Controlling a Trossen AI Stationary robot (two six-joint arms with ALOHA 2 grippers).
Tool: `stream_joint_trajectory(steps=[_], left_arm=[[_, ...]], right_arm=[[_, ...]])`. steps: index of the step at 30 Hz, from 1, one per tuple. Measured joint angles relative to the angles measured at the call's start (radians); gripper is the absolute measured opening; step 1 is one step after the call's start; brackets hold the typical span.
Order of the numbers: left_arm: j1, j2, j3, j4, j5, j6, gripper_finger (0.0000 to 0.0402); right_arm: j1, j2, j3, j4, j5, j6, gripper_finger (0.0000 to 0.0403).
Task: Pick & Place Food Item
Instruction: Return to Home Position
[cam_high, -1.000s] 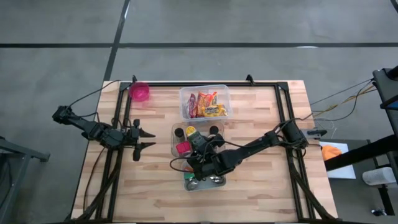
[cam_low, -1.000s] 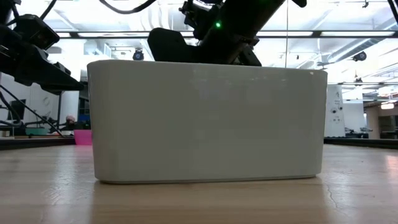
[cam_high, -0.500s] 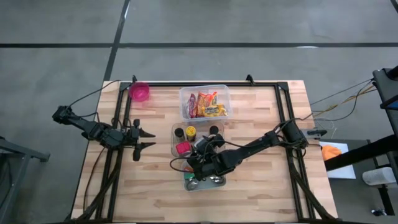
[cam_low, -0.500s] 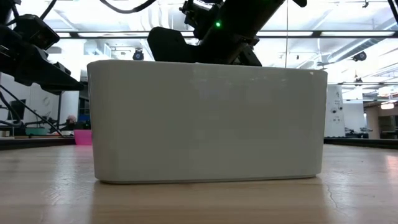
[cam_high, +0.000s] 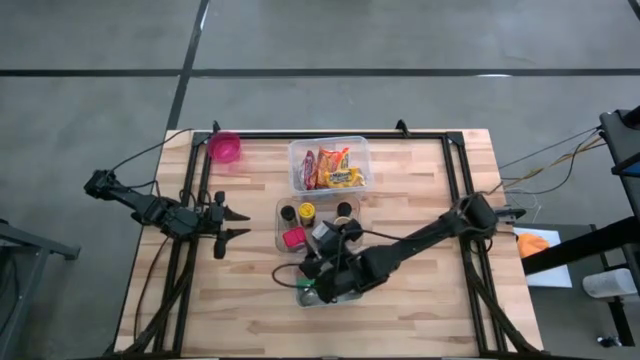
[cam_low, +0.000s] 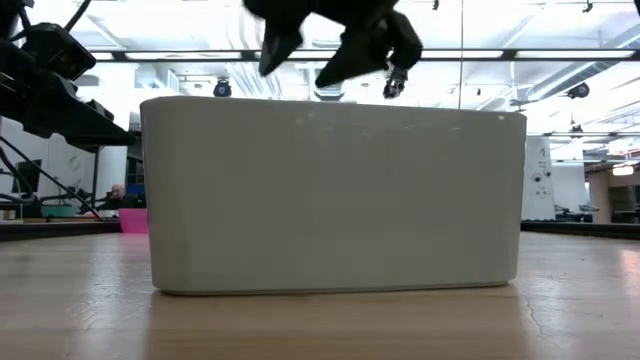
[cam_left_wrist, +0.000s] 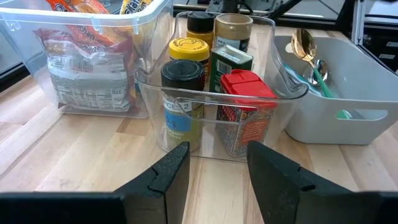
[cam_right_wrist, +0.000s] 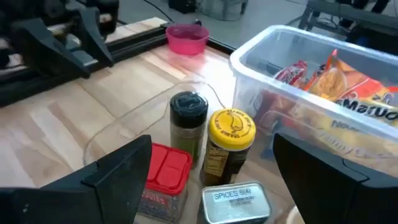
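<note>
A clear tub (cam_high: 366, 160) of snack packets (cam_high: 333, 168) stands at the far middle of the table. In front of it a clear bin (cam_high: 279, 226) holds spice jars: a yellow-lidded one (cam_right_wrist: 231, 144), a black-lidded one (cam_right_wrist: 188, 123), a red-lidded one (cam_right_wrist: 164, 177) and a tin (cam_right_wrist: 234, 202). My right gripper (cam_high: 318, 242) hangs open above this bin's near side, pointing slantwise toward the far left, with nothing between its fingers. My left gripper (cam_high: 228, 222) waits open at the table's left, level with the bin.
A grey bin (cam_low: 335, 190) with spoons (cam_left_wrist: 305, 50) stands at the near middle, under my right arm. A pink bowl (cam_high: 224, 148) sits at the far left corner. Bare wood lies to the right and the near left.
My right gripper has risen from just above the spice jars, behind the grey bin, to well clear of both, and the arm has drawn a little toward the table's near edge. Its fingers hold nothing. The jars stay in place.
</note>
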Motion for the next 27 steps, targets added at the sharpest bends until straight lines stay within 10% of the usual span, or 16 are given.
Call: stream_joint_trajectory(steps=[8,27], left_arm=[[0.000,0.000,0.000,0.000,0.000,0.000,0.0163],[0.000,0.000,0.000,0.000,0.000,0.000,0.0163]], right_arm=[[0.092,-0.054,-0.001,0.000,0.069,-0.049,0.0320],[0.349,-0.054,-0.027,0.000,0.245,-0.125,0.0116]])
